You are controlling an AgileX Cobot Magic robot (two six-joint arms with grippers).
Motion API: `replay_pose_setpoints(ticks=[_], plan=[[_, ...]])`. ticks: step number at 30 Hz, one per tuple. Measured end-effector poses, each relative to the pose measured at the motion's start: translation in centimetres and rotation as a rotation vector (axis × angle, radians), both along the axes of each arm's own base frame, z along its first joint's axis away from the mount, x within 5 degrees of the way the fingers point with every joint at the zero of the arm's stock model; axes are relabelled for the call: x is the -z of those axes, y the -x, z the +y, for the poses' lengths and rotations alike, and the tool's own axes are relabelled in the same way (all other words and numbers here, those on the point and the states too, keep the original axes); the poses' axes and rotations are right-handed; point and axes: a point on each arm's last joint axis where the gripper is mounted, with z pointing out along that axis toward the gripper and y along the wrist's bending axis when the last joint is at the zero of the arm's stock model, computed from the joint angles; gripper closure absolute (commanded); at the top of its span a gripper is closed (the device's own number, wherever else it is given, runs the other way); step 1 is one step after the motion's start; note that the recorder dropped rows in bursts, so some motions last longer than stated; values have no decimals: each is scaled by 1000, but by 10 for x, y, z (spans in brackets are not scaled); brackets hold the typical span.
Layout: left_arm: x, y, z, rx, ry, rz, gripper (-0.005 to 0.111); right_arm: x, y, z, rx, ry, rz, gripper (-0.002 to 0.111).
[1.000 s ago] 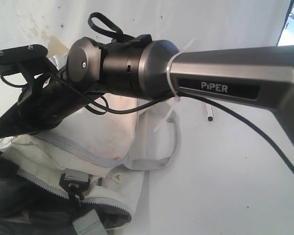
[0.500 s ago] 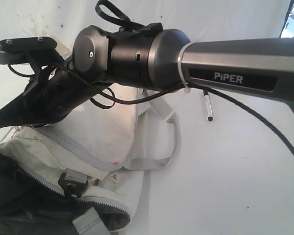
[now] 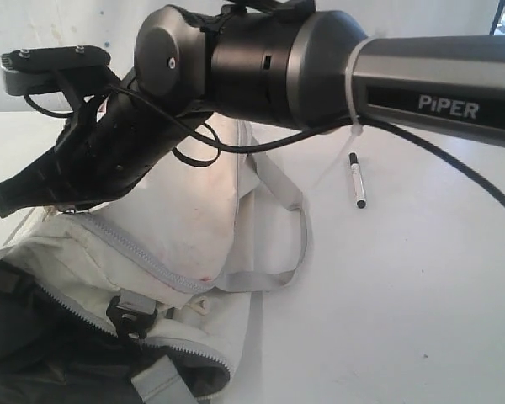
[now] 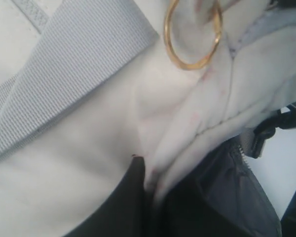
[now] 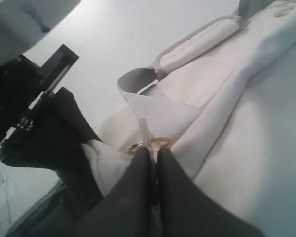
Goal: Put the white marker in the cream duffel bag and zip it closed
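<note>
at the left, the cream duffel bag (image 3: 185, 219) lies slumped on the counter (image 3: 404, 320), its mouth unzipped with dark lining showing at the near corner. it is soft and limp, so it should fold and drag rather than keep a shape. seams, tabs and webbing look like the surest places to hold it. the left fingers (image 4: 123, 202) are together, clamped on a fold of the bag's cream cloth near a gold ring (image 4: 187, 67). the right fingers (image 5: 133, 192) are pressed together too, seemingly nipping a thin white tab (image 5: 144, 129) at that ring. further right, the grey strap (image 3: 304, 236) loops out onto the counter. beyond it the white marker (image 3: 356, 179) lies alone on the counter, well apart from the bag and from both sets of fingers. it looks light, stiff and smooth, and likely to roll. a pinch across the mid-barrel would suit it best.
</note>
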Motion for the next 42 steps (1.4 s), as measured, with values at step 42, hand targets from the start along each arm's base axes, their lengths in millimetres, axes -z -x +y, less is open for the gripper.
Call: replay_pose_setpoints(ticks=[42], plan=[[5,7,10,-149,138,32,107,-26,-1,-29,89,78,5,108]])
